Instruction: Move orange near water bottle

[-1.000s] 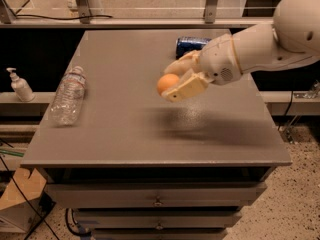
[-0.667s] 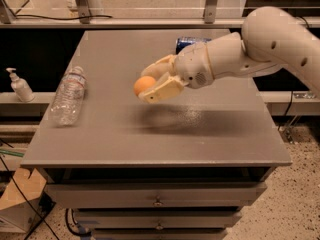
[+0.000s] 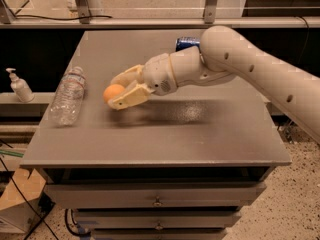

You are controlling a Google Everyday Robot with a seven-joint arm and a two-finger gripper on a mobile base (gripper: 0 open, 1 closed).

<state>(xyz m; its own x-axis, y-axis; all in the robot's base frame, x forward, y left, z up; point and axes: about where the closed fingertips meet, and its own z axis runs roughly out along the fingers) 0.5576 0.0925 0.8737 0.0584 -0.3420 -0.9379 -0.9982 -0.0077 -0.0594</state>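
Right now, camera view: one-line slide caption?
Gripper holds the orange above the grey table, close to but apart from the lying water bottle; blue soda can behind the arm.

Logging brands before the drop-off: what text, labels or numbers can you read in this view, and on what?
No text can be read in this view.
water bottle label: print too blurred to read.
blue can, mostly hidden behind the arm: no legible text.
pump dispenser: no legible text.
gripper, above the table left of centre, holding the orange: no markings.
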